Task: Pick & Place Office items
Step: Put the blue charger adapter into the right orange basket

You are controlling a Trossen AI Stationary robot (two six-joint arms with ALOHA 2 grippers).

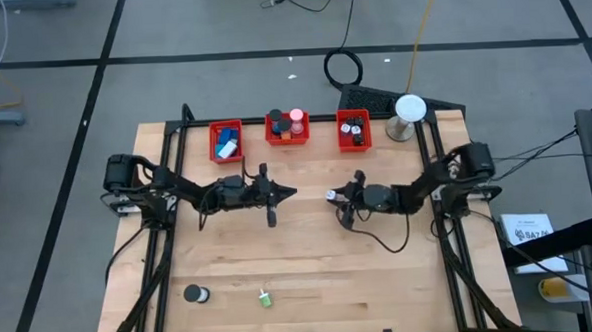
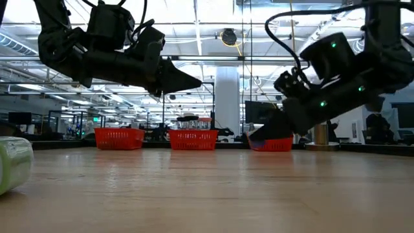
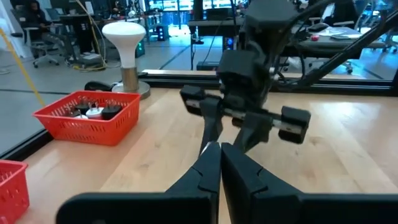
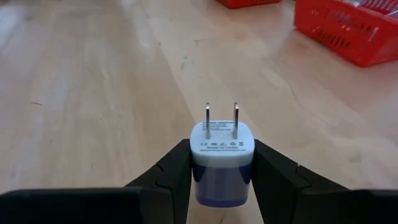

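My right gripper is over the table's middle and is shut on a small wall-plug adapter with a white face, a blue body and two metal prongs. My left gripper is shut on nothing. It hovers just left of the right one, tip to tip with it. A black roll and a green bit lie near the table's near edge. Three red bins at the far edge hold other small items. My right gripper pinches the adapter by the two sides of its blue body, between the two fingers. The fingers come from the table's right, slanting a little down. The adapter is lifted clear, and its prongs point forward toward the table's left.
A white lamp-like dome stands at the far right corner, beside the right bin. The green-white bit lies close to the low camera. Bare wood lies between the arms and the near edge. Black frame rails run along both sides.
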